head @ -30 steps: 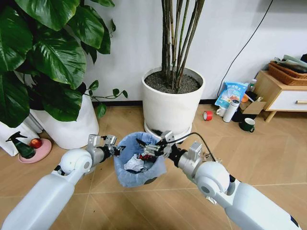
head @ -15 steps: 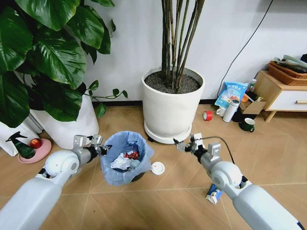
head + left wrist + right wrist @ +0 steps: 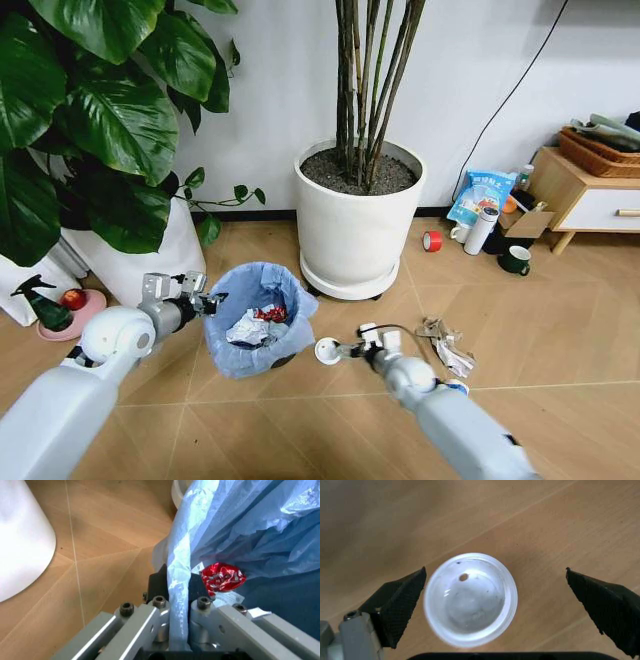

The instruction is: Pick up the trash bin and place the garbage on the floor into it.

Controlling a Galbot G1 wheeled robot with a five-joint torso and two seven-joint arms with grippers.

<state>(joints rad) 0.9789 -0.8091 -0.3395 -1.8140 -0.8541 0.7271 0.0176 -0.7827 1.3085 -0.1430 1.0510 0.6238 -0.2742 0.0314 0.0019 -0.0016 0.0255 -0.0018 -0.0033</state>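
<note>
The left gripper is clamped on the bin rim at 9 o'clock. The right gripper, jaws wide, hovers over the lid on the floor at the bin's 3 o'clock. It should centre, descend, then close across the lid's edges.

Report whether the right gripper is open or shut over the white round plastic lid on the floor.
Open. The right gripper has its two dark fingertips spread wide on either side of the white round lid, which lies flat on the wooden floor, ungripped.

Left pincer clamped shut, arm reaching forward. Right pincer low, jaws spread wide, pointing down.
</note>
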